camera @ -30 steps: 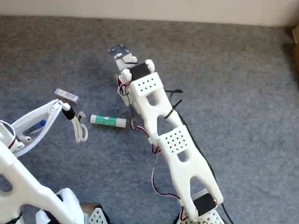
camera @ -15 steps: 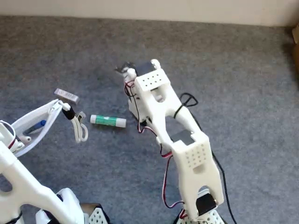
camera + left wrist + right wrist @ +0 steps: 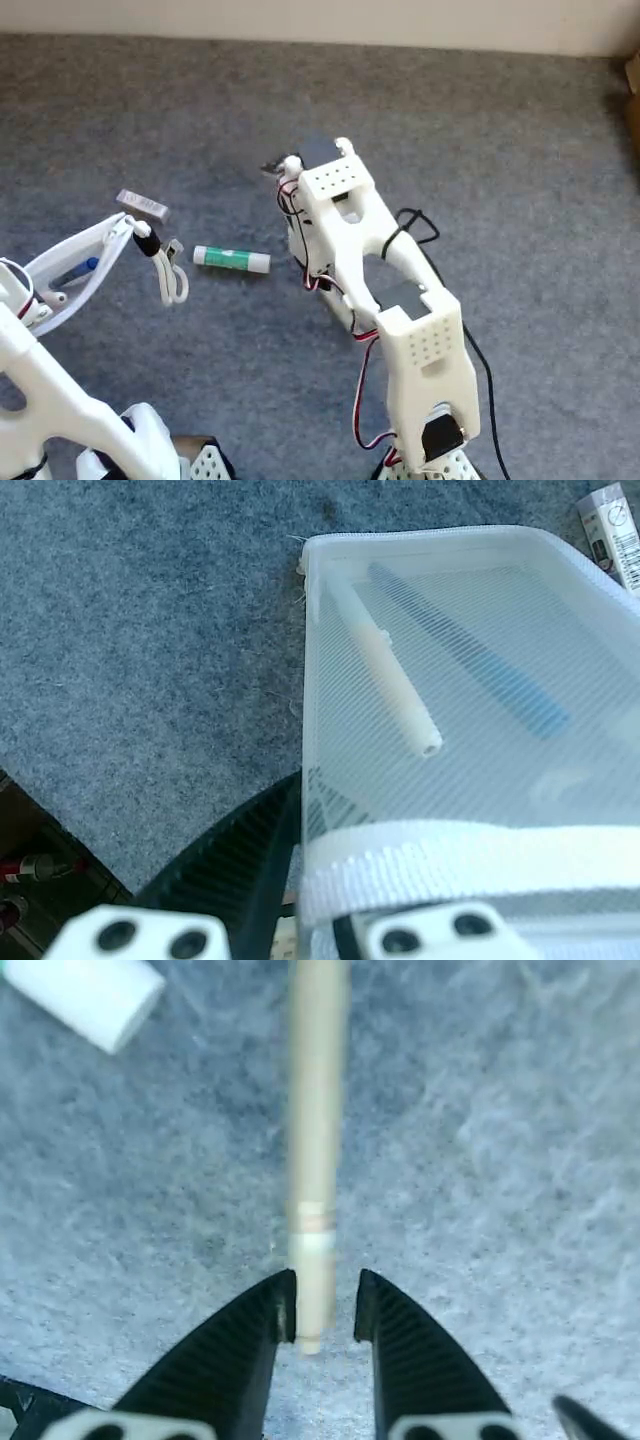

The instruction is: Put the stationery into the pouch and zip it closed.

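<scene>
My left gripper at the lower left is shut on the banded edge of a translucent mesh pouch and holds it off the carpet. A white pen and a blue pen lie inside the pouch. The zip pull dangles at its open end. A green and white glue stick lies on the carpet just beyond the pull. My right gripper is opening around a tan pencil, which points away from the fingers. In the high view the right gripper is past the glue stick.
A small wrapped eraser lies on the grey carpet beside the pouch's far edge, and the eraser also sits at the pouch's corner. The glue stick's white end lies close to the pencil. Open carpet stretches to the right.
The right arm has folded back toward its base, bringing its gripper nearer and slightly right over the pencil. The left arm and pouch have kept still.
</scene>
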### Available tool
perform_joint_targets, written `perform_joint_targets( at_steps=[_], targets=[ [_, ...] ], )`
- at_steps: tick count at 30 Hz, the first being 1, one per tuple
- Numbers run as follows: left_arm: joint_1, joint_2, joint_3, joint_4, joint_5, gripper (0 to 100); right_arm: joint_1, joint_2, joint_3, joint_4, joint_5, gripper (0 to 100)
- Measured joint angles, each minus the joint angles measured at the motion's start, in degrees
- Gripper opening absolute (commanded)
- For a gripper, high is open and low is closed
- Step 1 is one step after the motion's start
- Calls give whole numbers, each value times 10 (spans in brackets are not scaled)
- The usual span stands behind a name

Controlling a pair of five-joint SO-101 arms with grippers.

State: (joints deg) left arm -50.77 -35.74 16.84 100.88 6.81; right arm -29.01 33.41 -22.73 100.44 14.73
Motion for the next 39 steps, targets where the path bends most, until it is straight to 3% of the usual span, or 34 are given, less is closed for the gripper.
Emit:
perform_joint_targets(
  at_steps=[6,31,39],
  targets=[
    [0,0,0,0,0,7,0,0,0,-4,0,98],
    [1,-1,29,-7,0,7,-56,45,-3,-218,-33,98],
    [1,-1,29,-9,0,7,-59,76,-13,-221,-35,30]
  ],
)
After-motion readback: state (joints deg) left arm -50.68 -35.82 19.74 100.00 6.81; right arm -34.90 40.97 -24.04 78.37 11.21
